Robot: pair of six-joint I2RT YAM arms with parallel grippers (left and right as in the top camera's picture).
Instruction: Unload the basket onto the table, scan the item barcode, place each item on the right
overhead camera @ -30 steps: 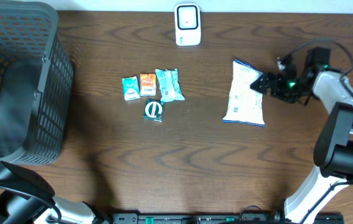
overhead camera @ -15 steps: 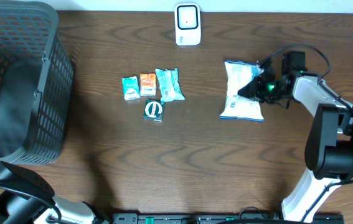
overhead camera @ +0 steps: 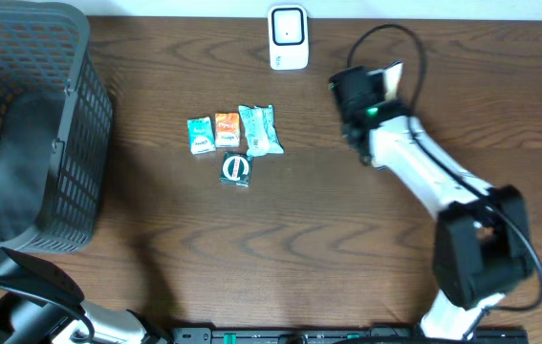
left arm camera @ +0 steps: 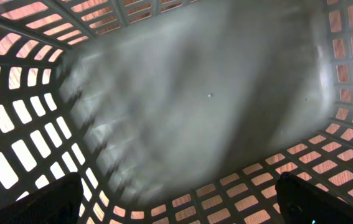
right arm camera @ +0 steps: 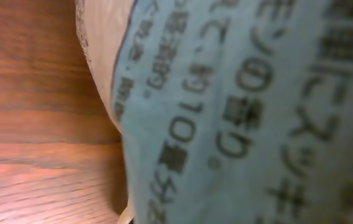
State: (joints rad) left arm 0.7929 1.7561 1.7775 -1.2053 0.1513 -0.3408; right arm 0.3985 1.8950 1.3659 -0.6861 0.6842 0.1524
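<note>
right gripper (overhead camera: 355,96): clamped on pack of floor wipes
left gripper (left arm camera: 176,202): wide open, empty, inside basket (left arm camera: 27,155)
step: flip pack over, release it onto table

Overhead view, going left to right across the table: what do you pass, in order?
Basket → green packet → orange packet → light blue packet → scanner → pack of floor wipes.
</note>
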